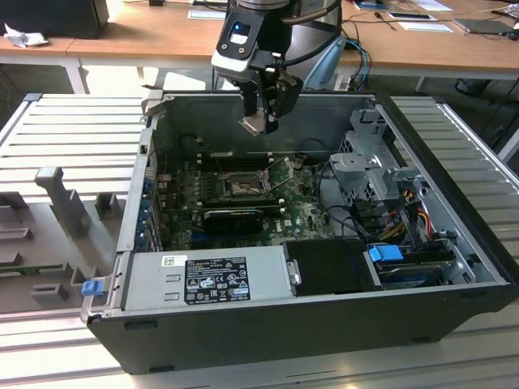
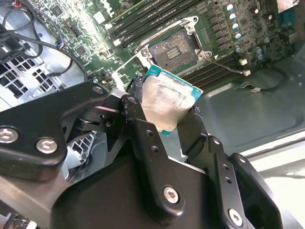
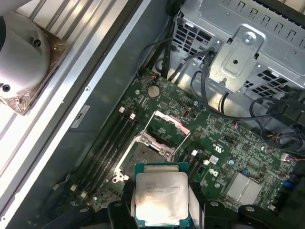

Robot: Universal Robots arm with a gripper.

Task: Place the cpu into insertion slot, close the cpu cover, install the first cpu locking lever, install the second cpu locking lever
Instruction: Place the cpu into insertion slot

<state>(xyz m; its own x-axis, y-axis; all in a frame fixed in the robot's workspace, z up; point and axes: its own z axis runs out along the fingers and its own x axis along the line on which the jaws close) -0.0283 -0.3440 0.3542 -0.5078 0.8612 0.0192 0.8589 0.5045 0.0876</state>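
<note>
The cpu is held clamped in the end effector, well above the uncovered insertion slot. Its edges are partly hidden by the fingers. The cpu cover is seen raised.

Robotics lab, opened computer case on slatted metal bench, wooden desks behind

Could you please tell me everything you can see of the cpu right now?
The cpu is a small flat square chip with a pale silvery metal top, smeared with dull residue, and a teal-green border. The gripper holds it by two opposite sides, tilted, in the air over the case, clear of the uncovered insertion slot and touching nothing else.
</note>
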